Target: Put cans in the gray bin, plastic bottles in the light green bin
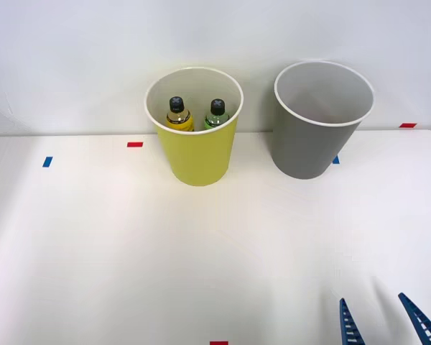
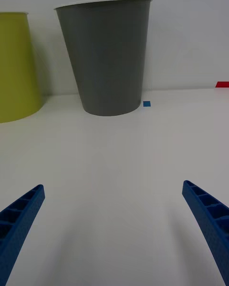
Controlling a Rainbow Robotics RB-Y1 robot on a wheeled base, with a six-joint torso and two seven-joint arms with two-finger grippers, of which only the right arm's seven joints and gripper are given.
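The right gripper (image 1: 383, 322) sits at the lower right of the front view, its blue fingers (image 2: 19, 219) spread wide and holding nothing. At upper centre, the yellow bottle (image 1: 177, 115) and green bottle (image 1: 216, 114) stand inside the light green bin (image 1: 197, 154); the gray bin (image 1: 312, 140) stands just right of it on the white table (image 1: 129, 251).

The right gripper (image 1: 381, 320) sat low by the table's near right corner. Its two blue ribbed fingers (image 2: 19, 219) were spread wide apart, held nothing, and pointed toward the far edge.
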